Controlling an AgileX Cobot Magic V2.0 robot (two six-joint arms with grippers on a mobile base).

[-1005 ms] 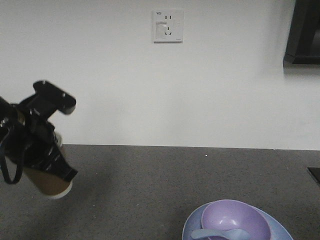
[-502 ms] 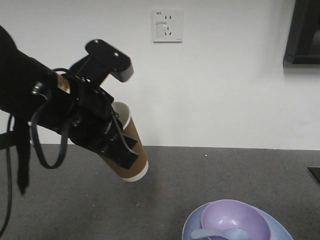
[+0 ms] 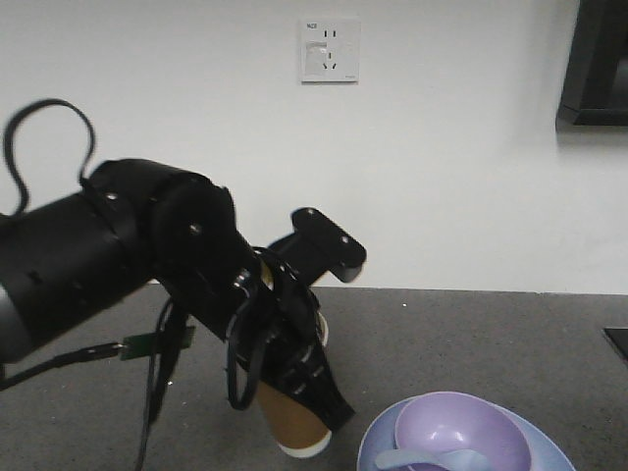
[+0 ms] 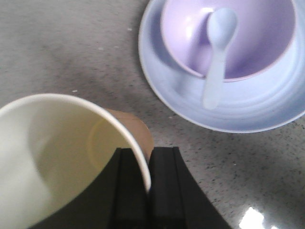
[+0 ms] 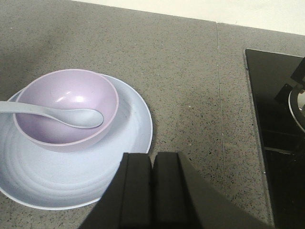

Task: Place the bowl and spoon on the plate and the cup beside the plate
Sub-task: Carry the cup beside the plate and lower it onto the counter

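My left gripper (image 3: 312, 397) is shut on the rim of the brown paper cup (image 3: 292, 429), which hangs tilted with its base low over the counter, just left of the plate (image 3: 555, 449). From the left wrist, the cup's (image 4: 52, 152) white rim sits pinched between the gripper's (image 4: 147, 183) two black fingers. On the light blue plate (image 4: 238, 117) stands the lavender bowl (image 4: 257, 52). The pale blue spoon (image 4: 217, 52) rests in the bowl, handle over its rim. My right gripper (image 5: 152, 191) is shut and empty, held still high over the table, well back from the plate, bowl (image 5: 66, 95) and spoon (image 5: 57, 114).
A black glass hob (image 5: 279, 143) lies on the grey counter to the right of the plate. A wall socket (image 3: 330, 51) is on the white back wall, and a dark cabinet (image 3: 597, 64) hangs at the top right. Cables loop from the left arm.
The left arm has carried the cup from the far left, up, then right and down to just beside the plate. Bowl, spoon and plate have not moved.
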